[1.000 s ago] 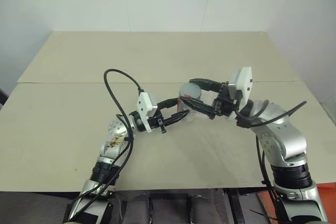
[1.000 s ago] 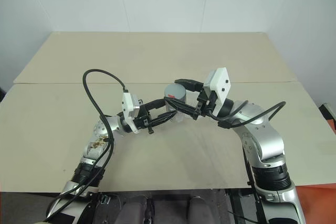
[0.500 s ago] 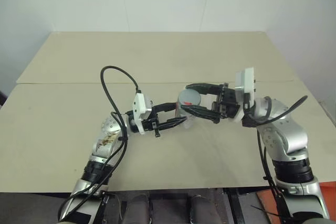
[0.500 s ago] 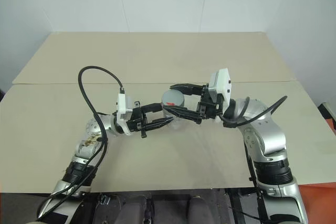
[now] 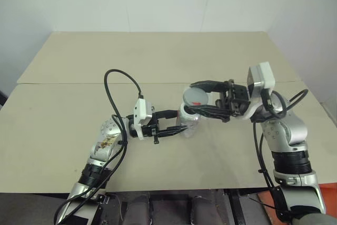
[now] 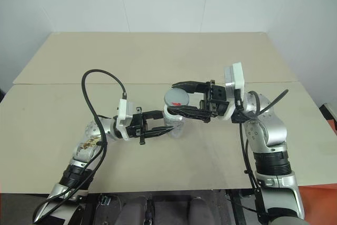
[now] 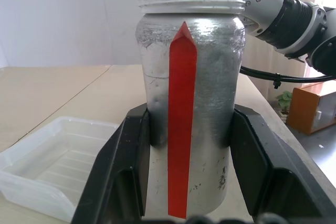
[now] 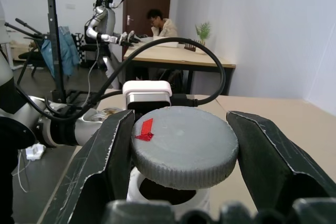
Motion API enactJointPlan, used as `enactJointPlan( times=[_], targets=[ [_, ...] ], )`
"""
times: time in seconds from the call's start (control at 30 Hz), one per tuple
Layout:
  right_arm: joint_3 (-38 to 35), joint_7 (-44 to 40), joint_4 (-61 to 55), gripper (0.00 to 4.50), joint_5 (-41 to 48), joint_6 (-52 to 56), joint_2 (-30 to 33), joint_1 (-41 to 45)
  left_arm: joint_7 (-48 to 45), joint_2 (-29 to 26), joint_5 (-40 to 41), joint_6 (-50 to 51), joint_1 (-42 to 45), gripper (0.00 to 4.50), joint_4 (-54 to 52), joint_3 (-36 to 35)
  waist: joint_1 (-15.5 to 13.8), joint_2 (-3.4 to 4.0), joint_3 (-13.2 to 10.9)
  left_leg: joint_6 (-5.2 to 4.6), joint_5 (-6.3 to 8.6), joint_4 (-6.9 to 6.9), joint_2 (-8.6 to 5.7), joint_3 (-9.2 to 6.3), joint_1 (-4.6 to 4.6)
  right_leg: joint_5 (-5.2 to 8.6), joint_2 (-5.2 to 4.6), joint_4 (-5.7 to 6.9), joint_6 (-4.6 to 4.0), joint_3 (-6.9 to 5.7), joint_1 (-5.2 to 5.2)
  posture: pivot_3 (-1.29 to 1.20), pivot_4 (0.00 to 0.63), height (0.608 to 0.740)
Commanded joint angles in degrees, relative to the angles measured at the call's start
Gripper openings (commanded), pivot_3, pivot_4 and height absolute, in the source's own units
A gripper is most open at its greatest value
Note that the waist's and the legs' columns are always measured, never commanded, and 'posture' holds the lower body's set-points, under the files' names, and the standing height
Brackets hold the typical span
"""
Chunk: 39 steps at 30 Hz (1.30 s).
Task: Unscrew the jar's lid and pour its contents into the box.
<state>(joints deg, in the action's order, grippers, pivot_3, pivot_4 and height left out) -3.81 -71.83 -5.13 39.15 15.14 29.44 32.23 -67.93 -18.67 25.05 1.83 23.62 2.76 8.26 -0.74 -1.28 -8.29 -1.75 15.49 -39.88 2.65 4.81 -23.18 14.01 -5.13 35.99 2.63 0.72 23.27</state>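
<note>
My left gripper (image 5: 179,123) is shut on the jar (image 5: 188,122), a silvery cylinder with a red stripe (image 7: 181,119), and holds it upright above the table. My right gripper (image 5: 197,97) is shut on the grey lid (image 5: 195,96) with its red mark (image 8: 144,129). The lid hangs just above the jar's open white threaded mouth (image 7: 191,1), with a gap between them. The clear shallow box (image 7: 58,166) lies on the table beside and beyond the jar. The contents are hidden inside the jar.
The beige table (image 5: 158,56) has a seam running across its middle. An orange-brown crate (image 7: 315,108) stands past the table's edge. Farther off in the room are a person seated at a desk (image 8: 157,22) and another robot (image 8: 105,9).
My right gripper has swung round and lifted the lid a little off the jar's mouth. My left gripper has drawn the jar slightly back toward me.
</note>
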Motion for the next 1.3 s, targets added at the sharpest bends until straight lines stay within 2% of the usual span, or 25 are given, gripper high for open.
enactJointPlan(
  times=[0.03, 0.13, 0.2, 0.27, 0.37, 0.47, 0.57, 0.7, 0.73, 0.8, 0.83, 0.9, 0.93, 1.13, 1.3],
  targets=[
    [-6.2, 3.0, -1.3, 2.77, -1.5, -3.1, 3.4, -1.6, 1.3, -0.7, 1.2, 0.5, -0.6, 1.89, -4.0, -1.4, -0.2, 0.00, 0.0, 0.00, 0.00, 0.00, -0.01, 0.00, -0.02, 0.00, -0.02, -0.01, 0.00, -0.01, 0.00, 0.00, 0.150, 0.740],
    [-11.2, 9.7, -3.3, 2.77, -2.8, -0.3, 6.8, -7.4, 2.8, -1.3, 2.4, 2.2, -1.1, 1.89, -6.3, -2.7, -0.3, 0.00, 0.0, -0.02, 0.01, 0.00, -0.02, 0.00, -0.02, 0.00, -0.06, -0.04, 0.00, -0.03, -0.03, 0.00, 0.150, 0.740],
    [-15.2, 16.0, -5.8, 2.77, -5.5, -0.5, 7.1, -14.3, 4.2, -1.7, 3.2, 3.5, -1.0, 1.89, -7.6, -3.9, -0.5, 0.00, 0.0, -0.02, 0.01, 0.02, -0.01, -0.01, -0.03, 0.00, -0.05, -0.04, 0.00, -0.02, -0.02, 0.00, 0.150, 0.740],
    [-15.9, 21.9, -8.6, 2.77, -9.8, -0.8, 6.8, -20.2, 4.9, -2.3, 3.1, 3.8, -0.8, 1.89, -7.6, -4.6, -0.4, 0.01, 0.0, -0.01, 0.01, 0.02, 0.01, 0.01, -0.02, 0.00, -0.04, -0.02, 0.00, -0.02, -0.01, 0.00, 0.150, 0.740],
    [-14.8, 30.3, -10.9, 2.77, -13.7, 0.5, 4.0, -26.5, 6.0, -2.8, 2.4, 3.4, 0.5, 1.89, -6.0, -5.6, 0.4, 0.01, 0.0, 0.01, -0.01, 0.02, -0.01, 0.03, 0.07, 0.00, -0.03, 0.06, 0.00, 0.09, 0.00, 0.00, 0.150, 0.740],
    [-9.0, 37.8, -9.4, 2.77, -24.0, -1.7, 0.6, -32.7, 8.4, -3.7, -2.8, 0.0, 3.6, 1.89, -0.9, -5.5, 0.5, 0.01, 0.0, 0.04, -0.02, 0.04, 0.01, 0.02, 0.24, 0.00, 0.04, 0.09, 0.00, 0.11, -0.12, 0.00, 0.150, 0.740],
    [-5.3, 43.3, -6.4, 2.77, -29.9, -4.4, -3.0, -34.1, 10.2, -4.1, -7.5, -3.7, 6.5, 1.89, 4.7, -4.7, 0.7, 0.02, 0.0, 0.05, -0.03, 0.08, -0.03, 0.09, 0.25, 0.01, 0.04, 0.07, 0.01, 0.14, -0.11, 0.00, 0.150, 0.740],
    [-3.5, 49.3, -1.7, 2.77, -34.5, -6.9, -6.6, -33.6, 10.4, -3.4, -7.8, -5.3, 8.9, 1.89, 8.4, -5.2, 1.0, -0.02, 0.0, 0.04, -0.02, 0.07, -0.03, 0.05, 0.19, 0.01, 0.03, 0.03, 0.01, 0.19, -0.06, 0.00, 0.150, 0.740],
    [-4.7, 49.1, -1.2, 2.77, -32.0, -5.5, -7.8, -33.4, 10.3, -3.4, -7.9, -5.6, 9.3, 1.89, 8.9, -5.2, 1.0, -0.01, 0.0, 0.04, -0.02, 0.05, -0.03, 0.06, 0.16, 0.01, 0.04, 0.03, 0.02, 0.15, -0.06, 0.00, 0.150, 0.740],
    [-6.0, 48.2, -0.9, 3.50, -29.5, -4.9, -8.6, -33.5, 10.1, -3.5, -7.9, -5.9, 9.8, 1.89, 9.5, -5.4, 1.0, -0.01, 0.0, 0.04, -0.03, 0.06, -0.02, 0.07, 0.21, 0.01, 0.04, 0.05, 0.01, 0.15, -0.09, 0.00, 0.150, 0.740],
    [-6.2, 47.9, -1.0, 3.62, -29.2, -5.0, -8.6, -33.8, 10.0, -3.6, -7.9, -6.0, 9.9, 1.89, 9.6, -5.4, 1.0, -0.01, 0.0, 0.04, -0.03, 0.06, -0.01, 0.07, 0.22, 0.01, 0.04, 0.05, 0.01, 0.14, -0.10, 0.00, 0.150, 0.740],
    [-6.3, 47.7, -1.6, 4.31, -29.2, -5.2, -7.9, -34.4, 10.5, -3.7, -8.1, -6.3, 10.0, 1.89, 9.8, -5.7, 1.0, -0.01, 0.0, 0.04, -0.02, 0.07, -0.01, 0.07, 0.21, 0.01, 0.03, 0.04, 0.01, 0.15, -0.11, 0.00, 0.150, 0.740],
    [-6.1, 47.9, -1.9, 4.48, -30.1, -5.7, -7.4, -34.7, 10.6, -3.9, -8.3, -6.5, 10.2, 1.89, 10.1, -5.8, 1.0, -0.01, 0.0, 0.04, -0.02, 0.07, -0.01, 0.06, 0.20, 0.01, 0.03, 0.03, 0.01, 0.14, -0.10, 0.00, 0.150, 0.740],
    [-5.8, 45.6, -7.0, 4.48, -29.5, -6.8, -4.5, -36.1, 11.8, -4.5, -11.2, -8.6, 12.9, 1.89, 13.8, -5.1, 0.4, -0.01, 0.0, 0.02, -0.02, 0.06, -0.04, 0.08, 0.12, 0.02, 0.01, -0.01, 0.03, 0.10, -0.09, 0.00, 0.150, 0.740],
    [-7.1, 43.8, -15.3, 4.48, -25.5, -3.1, -2.1, -33.1, 15.8, -5.0, -20.9, -18.7, 22.0, 1.89, 27.5, -2.4, 0.1, -0.02, 0.0, 0.02, -0.02, 0.04, -0.09, 0.09, 0.11, 0.01, 0.02, 0.02, 0.03, 0.10, -0.08, 0.00, 0.150, 0.740]
  ],
)
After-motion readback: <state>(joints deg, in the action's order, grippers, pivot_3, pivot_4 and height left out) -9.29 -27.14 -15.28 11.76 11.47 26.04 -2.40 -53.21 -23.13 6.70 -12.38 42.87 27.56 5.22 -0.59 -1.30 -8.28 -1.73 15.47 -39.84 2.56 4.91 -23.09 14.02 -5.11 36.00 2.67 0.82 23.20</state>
